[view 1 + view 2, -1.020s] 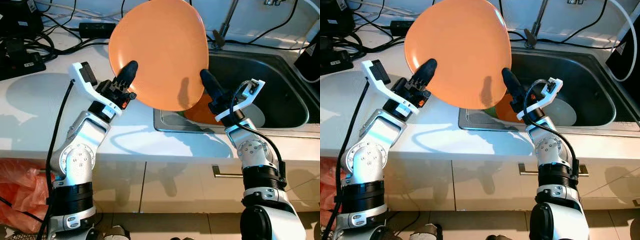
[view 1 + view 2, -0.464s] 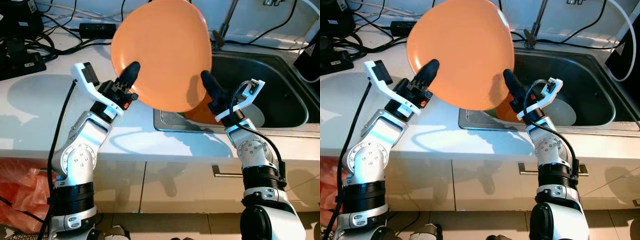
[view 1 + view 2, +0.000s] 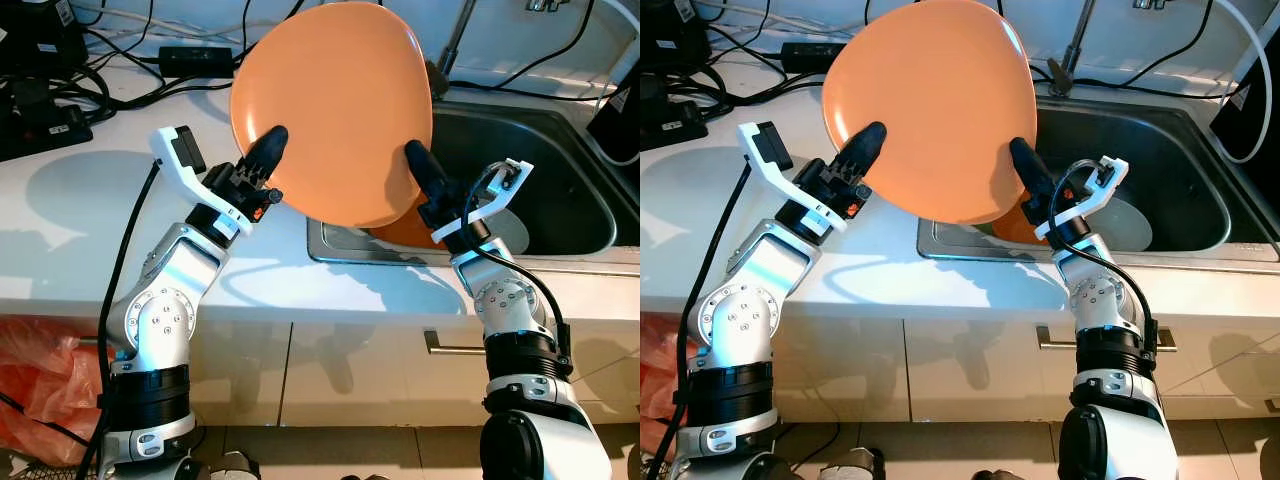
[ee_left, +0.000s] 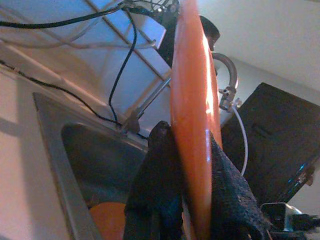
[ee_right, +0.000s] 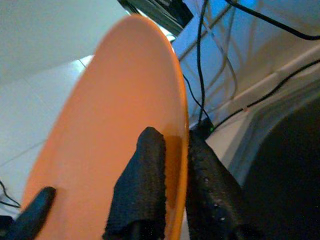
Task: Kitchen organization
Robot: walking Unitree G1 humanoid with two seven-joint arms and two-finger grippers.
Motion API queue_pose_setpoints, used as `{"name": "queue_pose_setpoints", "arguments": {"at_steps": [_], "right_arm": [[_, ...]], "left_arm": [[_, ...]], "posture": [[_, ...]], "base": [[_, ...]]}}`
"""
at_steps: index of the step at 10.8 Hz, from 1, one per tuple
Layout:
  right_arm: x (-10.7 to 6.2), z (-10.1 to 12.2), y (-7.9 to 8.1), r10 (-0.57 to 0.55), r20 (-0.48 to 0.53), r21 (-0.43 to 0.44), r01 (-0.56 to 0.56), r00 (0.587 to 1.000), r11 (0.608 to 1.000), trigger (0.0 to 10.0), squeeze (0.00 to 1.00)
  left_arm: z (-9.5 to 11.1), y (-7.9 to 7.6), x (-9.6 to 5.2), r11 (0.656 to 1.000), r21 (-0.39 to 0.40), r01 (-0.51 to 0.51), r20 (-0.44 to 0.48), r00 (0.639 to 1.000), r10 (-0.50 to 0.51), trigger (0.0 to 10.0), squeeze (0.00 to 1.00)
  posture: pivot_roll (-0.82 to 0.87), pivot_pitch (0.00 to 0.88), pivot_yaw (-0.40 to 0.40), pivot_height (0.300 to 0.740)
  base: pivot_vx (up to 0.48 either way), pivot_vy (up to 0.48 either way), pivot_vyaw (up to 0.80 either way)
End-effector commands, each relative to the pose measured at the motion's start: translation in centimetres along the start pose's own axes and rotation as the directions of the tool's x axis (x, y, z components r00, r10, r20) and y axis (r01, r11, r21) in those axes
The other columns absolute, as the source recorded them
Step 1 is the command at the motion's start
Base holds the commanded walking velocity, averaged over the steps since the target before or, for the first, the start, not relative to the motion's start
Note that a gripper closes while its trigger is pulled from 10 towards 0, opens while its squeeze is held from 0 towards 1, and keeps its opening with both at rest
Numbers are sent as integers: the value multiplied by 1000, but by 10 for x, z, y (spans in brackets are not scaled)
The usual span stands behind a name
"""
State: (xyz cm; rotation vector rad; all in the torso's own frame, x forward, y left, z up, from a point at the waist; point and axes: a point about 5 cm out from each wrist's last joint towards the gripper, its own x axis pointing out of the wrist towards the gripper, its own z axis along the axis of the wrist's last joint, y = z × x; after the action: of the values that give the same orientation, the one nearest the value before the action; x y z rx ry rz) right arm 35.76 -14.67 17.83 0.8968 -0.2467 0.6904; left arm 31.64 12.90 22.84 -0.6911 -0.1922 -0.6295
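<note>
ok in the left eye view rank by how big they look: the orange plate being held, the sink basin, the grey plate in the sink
1. orange plate, raised toward the camera between the left gripper and right gripper, so nearness inflates it
2. sink basin
3. grey plate, partly hidden

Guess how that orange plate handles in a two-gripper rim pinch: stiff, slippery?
Orange plate probably stiff: it keeps its shape pinched at opposite rims by left gripper and right gripper. Glossy sheen suggests slippery. Held tilted over the sink, a slip could break it.

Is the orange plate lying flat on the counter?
No, both grippers, left and right, hold the orange plate upright above the sink edge.
</note>
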Motion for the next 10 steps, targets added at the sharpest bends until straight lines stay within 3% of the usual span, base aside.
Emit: {"name": "queue_pose_setpoints", "arguments": {"at_steps": [1,8,10], "right_arm": [[-4,-1,-4,-37,-14,-14,37,999,999,0,0],[-3,-3,-3,-21,-19,-9,21,1000,1000,0,0],[-3,-3,-3,-20,-23,-11,20,1000,1000,0,0]], "left_arm": [[0,-16,6,995,-6,96,-1,995,-96,10000,0],[-4,-18,6,994,-22,111,-19,994,-111,10000,0],[-7,-15,7,995,52,81,-38,996,-79,10000,0]], "posture": [[100,92,-95,740],[101,84,-93,740],[100,85,-96,740]], "base": [[0,0,0],[0,0,0],[0,0,0]]}}
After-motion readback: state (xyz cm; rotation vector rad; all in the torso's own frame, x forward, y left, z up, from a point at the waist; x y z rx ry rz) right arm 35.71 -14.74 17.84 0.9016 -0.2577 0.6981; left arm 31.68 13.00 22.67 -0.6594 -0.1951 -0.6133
